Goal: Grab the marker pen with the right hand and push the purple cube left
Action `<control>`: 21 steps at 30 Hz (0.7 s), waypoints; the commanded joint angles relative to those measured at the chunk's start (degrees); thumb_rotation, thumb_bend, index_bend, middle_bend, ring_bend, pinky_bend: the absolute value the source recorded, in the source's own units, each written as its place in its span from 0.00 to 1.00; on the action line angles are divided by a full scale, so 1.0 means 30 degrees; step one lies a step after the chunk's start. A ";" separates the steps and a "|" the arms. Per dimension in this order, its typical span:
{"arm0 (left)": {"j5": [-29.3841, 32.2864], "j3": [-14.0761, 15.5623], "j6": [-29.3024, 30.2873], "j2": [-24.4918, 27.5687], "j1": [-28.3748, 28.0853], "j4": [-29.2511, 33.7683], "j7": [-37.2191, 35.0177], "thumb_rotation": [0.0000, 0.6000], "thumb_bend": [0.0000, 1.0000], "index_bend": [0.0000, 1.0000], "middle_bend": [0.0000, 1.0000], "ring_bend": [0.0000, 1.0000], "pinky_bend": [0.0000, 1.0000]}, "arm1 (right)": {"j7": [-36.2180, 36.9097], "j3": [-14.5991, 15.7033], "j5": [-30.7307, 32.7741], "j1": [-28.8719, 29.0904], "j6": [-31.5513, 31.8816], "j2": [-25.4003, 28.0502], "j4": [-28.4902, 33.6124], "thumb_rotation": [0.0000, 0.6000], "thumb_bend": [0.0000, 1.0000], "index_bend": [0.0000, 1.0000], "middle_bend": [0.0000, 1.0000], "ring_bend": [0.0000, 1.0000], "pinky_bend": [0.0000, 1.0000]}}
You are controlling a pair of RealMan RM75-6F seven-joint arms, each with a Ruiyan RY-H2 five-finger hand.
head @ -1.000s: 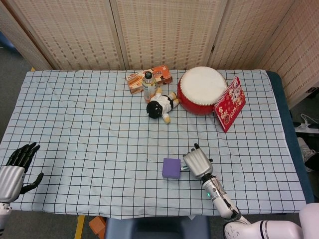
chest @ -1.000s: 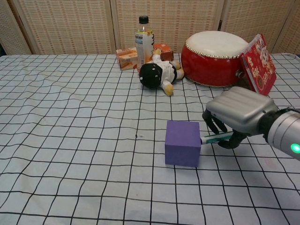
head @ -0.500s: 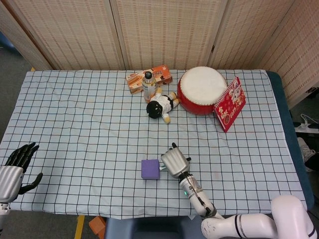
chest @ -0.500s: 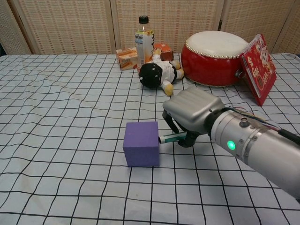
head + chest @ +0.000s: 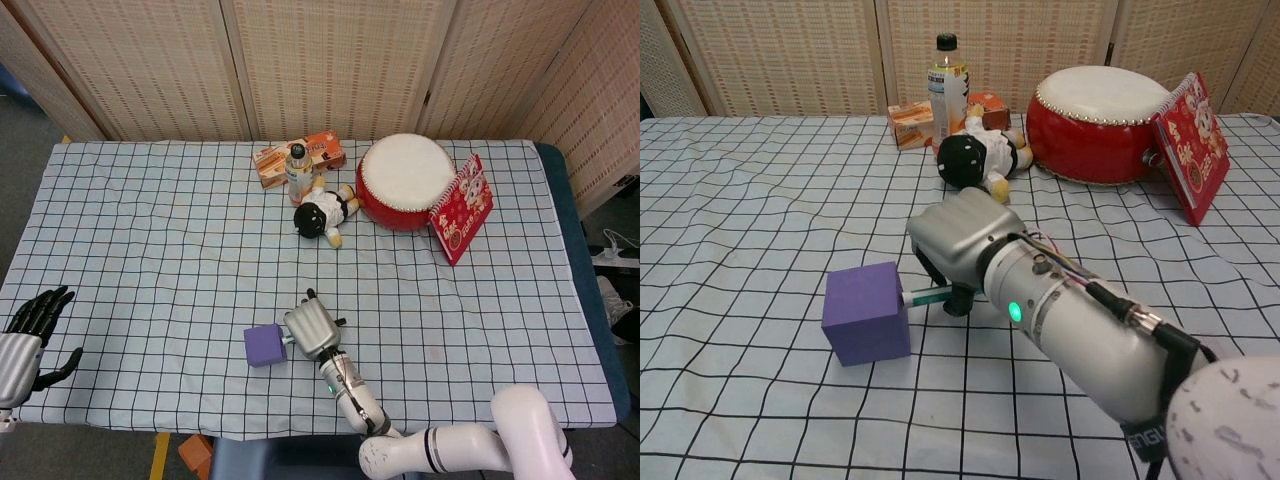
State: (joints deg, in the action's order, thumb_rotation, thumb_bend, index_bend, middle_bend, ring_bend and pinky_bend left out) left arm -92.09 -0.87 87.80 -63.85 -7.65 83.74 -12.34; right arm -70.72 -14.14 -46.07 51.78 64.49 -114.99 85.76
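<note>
The table (image 5: pixel 150 220), under a checked cloth, holds a red drum (image 5: pixel 405 180), a red booklet (image 5: pixel 462 208), a doll (image 5: pixel 325 213), a bottle (image 5: pixel 297 172) and an orange box (image 5: pixel 315 152) along its far side. None of these lies near the work.

The right arm reaches low across the near edge, and the right hand (image 5: pixel 958 240) is curled around the pen (image 5: pixel 927 296), holding it under the palm. The left hand (image 5: pixel 22 335) rests at the near left corner with fingers spread and nothing in it, well apart from everything.

The cube (image 5: pixel 866 312) sits on the near part of the cloth, left of centre, just left of the right hand. The pen's long axis runs left to right, nearly level with the table, and its tip points at the cube's right face, touching it or almost touching; the chest view cannot settle which.

So the cube lies directly along the pen's line, and a further push leftward would likely need only that same heading. The tip meets the face off-centre, so the cube may turn.
</note>
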 commanded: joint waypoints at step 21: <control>-0.0018 0.0025 -0.0128 0.0123 -0.0085 -0.0151 -0.0575 1.00 0.38 0.00 0.00 0.00 0.10 | 0.0628 -0.2147 0.1031 0.3574 -0.0582 -0.4711 -0.5025 1.00 0.48 0.91 0.76 0.49 0.25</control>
State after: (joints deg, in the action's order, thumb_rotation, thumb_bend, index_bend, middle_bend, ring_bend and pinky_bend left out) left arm -92.14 -0.80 87.42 -63.48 -7.90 83.28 -14.07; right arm -69.24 -20.35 -42.81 62.12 62.91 -128.66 71.20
